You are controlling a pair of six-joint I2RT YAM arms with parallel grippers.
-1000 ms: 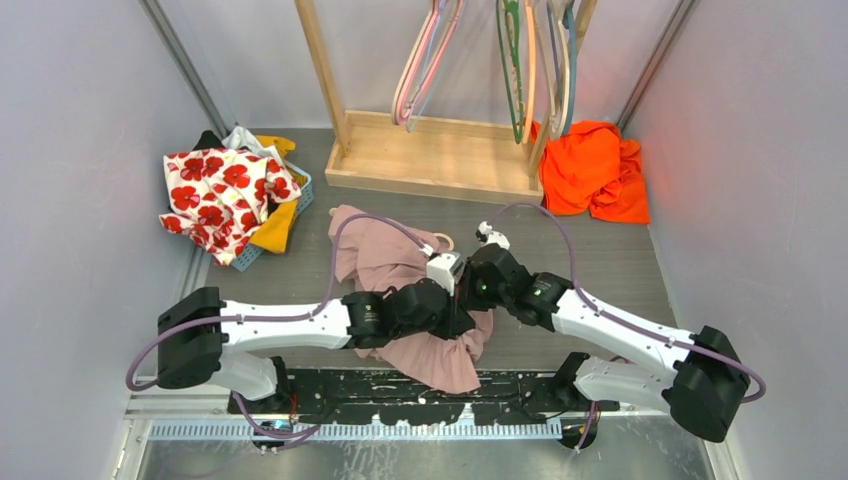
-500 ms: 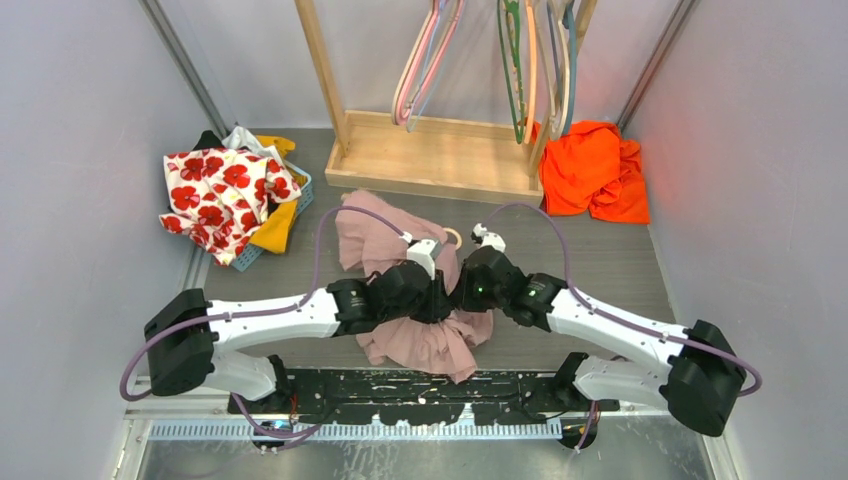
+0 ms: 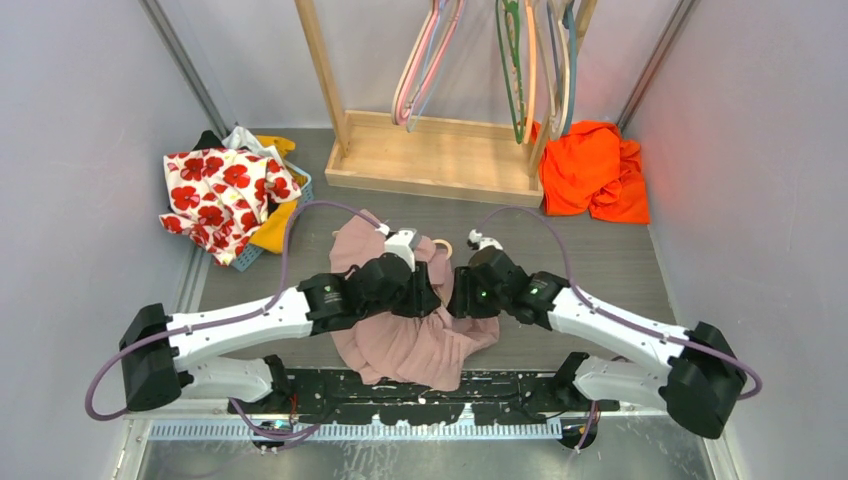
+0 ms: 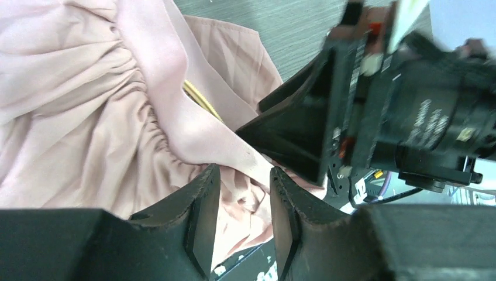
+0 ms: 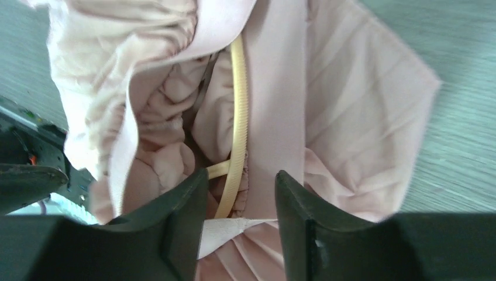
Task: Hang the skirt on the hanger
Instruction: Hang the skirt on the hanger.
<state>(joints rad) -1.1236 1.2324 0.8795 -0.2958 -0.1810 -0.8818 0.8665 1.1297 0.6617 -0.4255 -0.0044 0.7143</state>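
Skirt, soft pink cloth [image 3: 400, 348], near desk's [image 3: 625, 250] 6 o'clock | thin yellow hanger [image 5: 238, 117] inside waistband | left fingers [image 4: 199, 225], right fingers [image 5: 187, 225] apart | looks nearly done

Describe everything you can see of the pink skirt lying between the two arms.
The skirt is dusty pink, thin, soft-looking cloth with a gathered waistband and a wide flat band. It lies crumpled on the grey table, not spread out. A cream hanger is partly tucked among its folds near the waistband. The left end effector and right end effector sit just over it, jaws apart, neither visibly pinching cloth.
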